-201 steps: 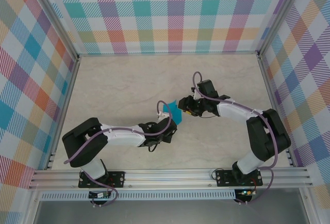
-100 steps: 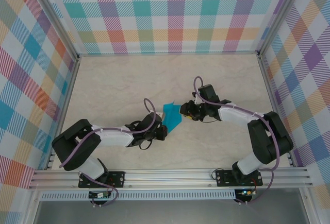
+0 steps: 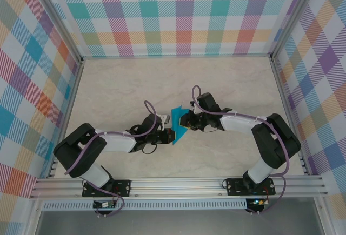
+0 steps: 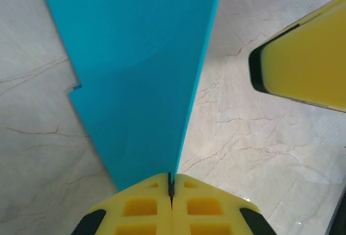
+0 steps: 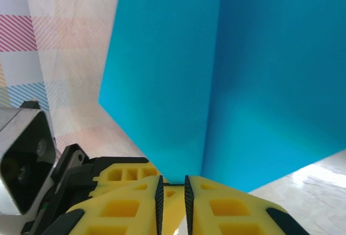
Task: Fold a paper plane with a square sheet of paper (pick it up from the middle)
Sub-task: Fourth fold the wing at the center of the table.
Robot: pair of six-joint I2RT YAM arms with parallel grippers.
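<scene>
The pale marble table (image 3: 108,84) bears both arms: the left arm (image 3: 113,142) stretches in from 8 o'clock and the right arm (image 3: 243,122) from 3 o'clock. They meet near the table's middle, where the folded, pointed sheet of paper (image 3: 177,114) (teal-blue, with one straight crease showing in the right wrist view) is held by the left gripper only. The left gripper (image 3: 170,136) is clenched on the sheet's narrow end at 7 o'clock. The right gripper (image 3: 185,120) is closing on the sheet's edge at 3 o'clock, its fingers still slightly apart.
</scene>
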